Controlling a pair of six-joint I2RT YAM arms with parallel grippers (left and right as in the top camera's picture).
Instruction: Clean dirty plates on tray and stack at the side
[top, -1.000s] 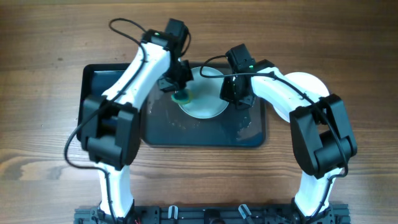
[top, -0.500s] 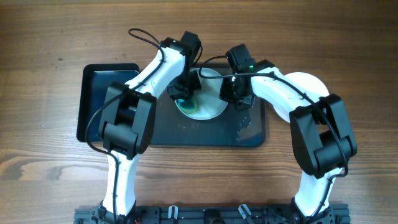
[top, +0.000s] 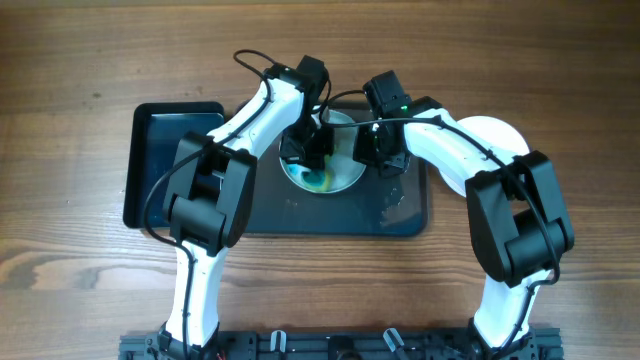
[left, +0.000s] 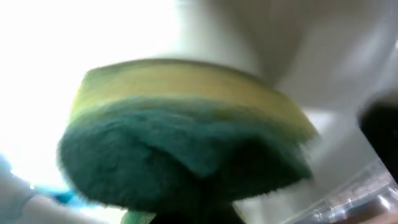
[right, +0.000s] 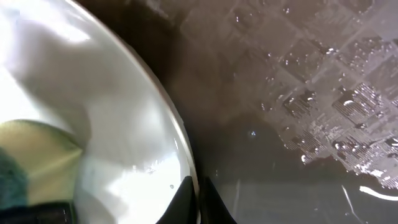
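Observation:
A white plate (top: 345, 172) lies on the large dark tray (top: 270, 210), with a blue-teal smear (top: 318, 179) on its near part. My left gripper (top: 305, 152) is over the plate, shut on a yellow sponge with a green scouring side (left: 186, 143) that fills the left wrist view. My right gripper (top: 368, 150) is shut on the plate's right rim; in the right wrist view its fingers (right: 198, 194) pinch the rim of the plate (right: 93, 112). The sponge also shows there (right: 31, 155). A white plate (top: 498, 132) lies on the table to the right, partly under my right arm.
A smaller glossy black tray (top: 170, 160) adjoins the large tray on the left. The large tray's surface is wet, with drops on its right part (right: 311, 106). Wooden table lies all around.
My left gripper has moved to the right across the plate with the sponge, and the blue-teal smear now shows behind it. The right arm has not moved.

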